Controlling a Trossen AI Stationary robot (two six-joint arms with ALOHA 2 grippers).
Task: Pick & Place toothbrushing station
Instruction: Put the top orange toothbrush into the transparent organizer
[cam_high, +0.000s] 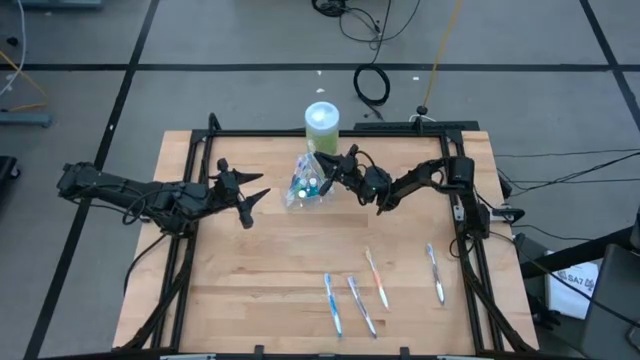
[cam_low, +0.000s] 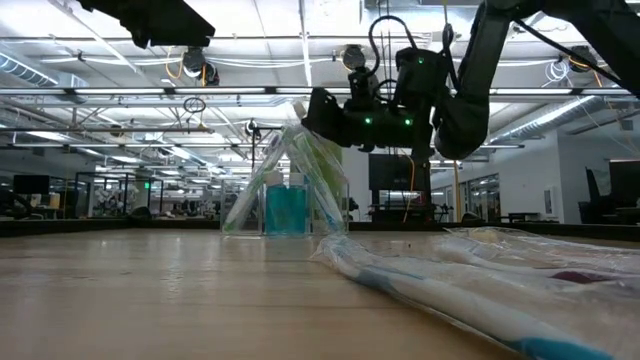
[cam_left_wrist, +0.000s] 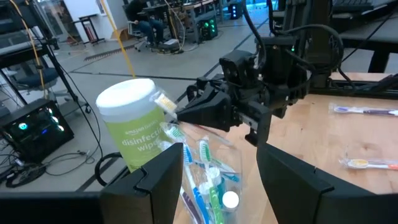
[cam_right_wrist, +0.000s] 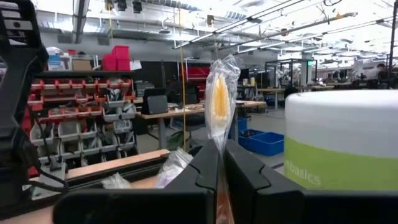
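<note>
Table (cam_high: 250, 270): wood top, black frame. Cup (cam_high: 306, 185), clear plastic, stood near the table's far-centre, just in front of the green wipes tub (cam_high: 321, 122) w/ pale lid; cup held wrapped brushes (cam_left_wrist: 202, 171) leaning out and white-capped bottles of teal liquid inside. R gripper (cam_high: 328, 172) sat over the cup's right side, jaws together, clamped on one wrapped brush (cam_right_wrist: 220, 99) w/ yellow-orange head, its wrapper sticking up between the fingers (cam_right_wrist: 205, 171); brush's lower end not visible, so can't tell if it was clear of the cup. L gripper (cam_high: 258, 197) hovered just left of the cup, pointed at it, jaws apart, nothing between them; fingers (cam_left_wrist: 158, 171) framed the cup in the left wrist view. Four more wrapped brushes lay flat on the near half of the table, well apart from the cup: blue (cam_high: 332, 302), grey-blue (cam_high: 361, 305), orange (cam_high: 377, 278), and one more off to the right (cam_high: 436, 272). Low view: a wrapped brush (cam_low: 450, 300) lay close to the lens. Cables (cam_high: 372, 85) on floor beyond the table.
</note>
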